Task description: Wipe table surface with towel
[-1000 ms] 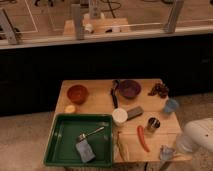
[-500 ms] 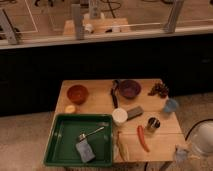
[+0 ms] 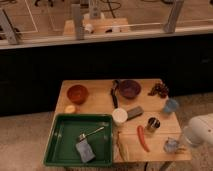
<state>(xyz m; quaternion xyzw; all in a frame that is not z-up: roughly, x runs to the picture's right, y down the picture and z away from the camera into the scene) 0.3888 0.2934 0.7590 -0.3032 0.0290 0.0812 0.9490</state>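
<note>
The towel [image 3: 171,145], a small wrinkled grey-blue cloth, lies on the front right corner of the table [image 3: 100,100], a light tan wooden top. My white arm reaches in from the lower right. Its gripper [image 3: 178,145] is right at the towel and shut on it, pressing it to the tabletop. The cloth hides most of the fingers.
A green tray [image 3: 57,142] at front left holds a grey-blue sponge block [image 3: 85,151] and a utensil [image 3: 92,132]. Also on the table: metal cup [image 3: 152,124], red chili [image 3: 143,137], white cup [image 3: 119,116], dark bar [image 3: 134,112], blue cup [image 3: 171,106], purple bowl [image 3: 129,88], orange bowl [image 3: 77,93], grapes [image 3: 159,90].
The towel has slid with the gripper along the front right corner, first to the right, then back left and a little further onto the table. The arm shifted with it.
</note>
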